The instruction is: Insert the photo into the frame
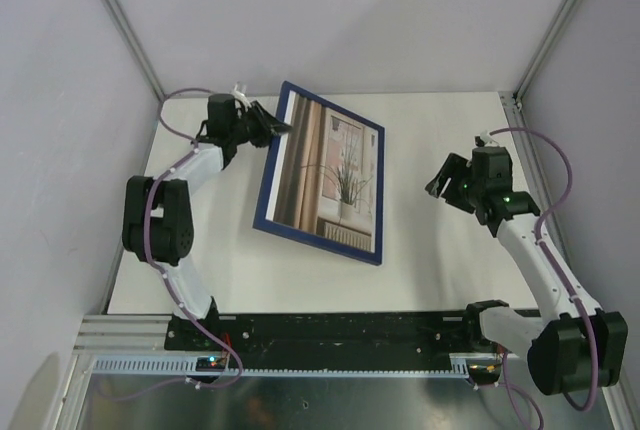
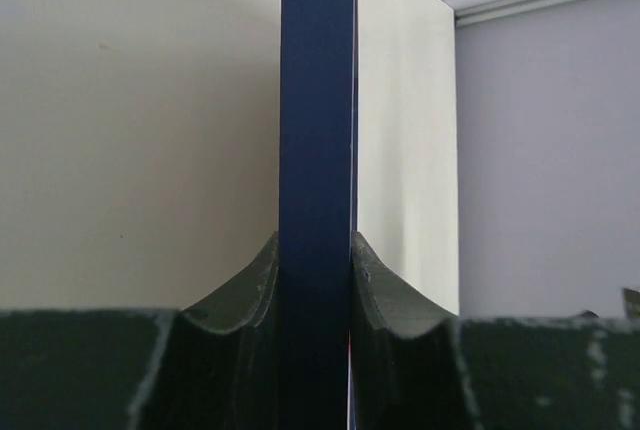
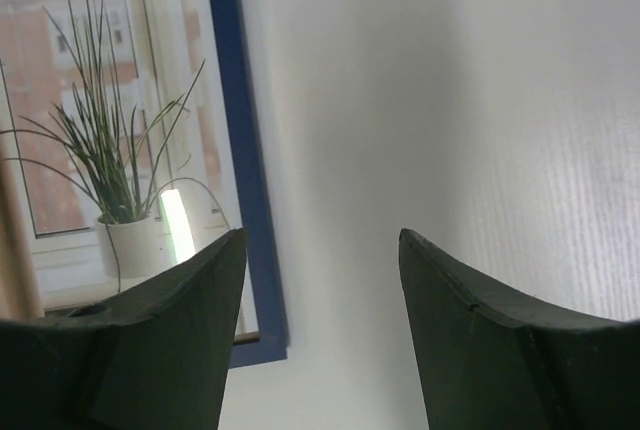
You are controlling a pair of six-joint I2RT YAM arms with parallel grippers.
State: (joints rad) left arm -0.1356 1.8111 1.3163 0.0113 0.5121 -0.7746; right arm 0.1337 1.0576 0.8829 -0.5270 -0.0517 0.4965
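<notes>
A large rectangular picture frame with a thin navy blue edge [image 1: 316, 243] is seen on the white bench [image 1: 440, 270], towards the left of its middle. A large paper print of a potted plant at a window with brown curtains [image 1: 325, 175] is seen inside the navy border, facing up.

The left end effector [image 1: 278, 127] is clamped on the frame's left edge near its far corner. In the left wrist view the navy edge [image 2: 317, 150] is gripped between the two dark fingers [image 2: 240, 290]. That side is lifted off the bench.

The right end effector [image 1: 437, 188] is held to the right of the frame, clear of it, with its fingers apart and nothing between them. In the right wrist view the frame's navy edge [image 3: 240, 150] and the plant print [image 3: 100, 130] are seen beyond its left finger, and bare bench [image 3: 450, 100] between the fingers.
</notes>
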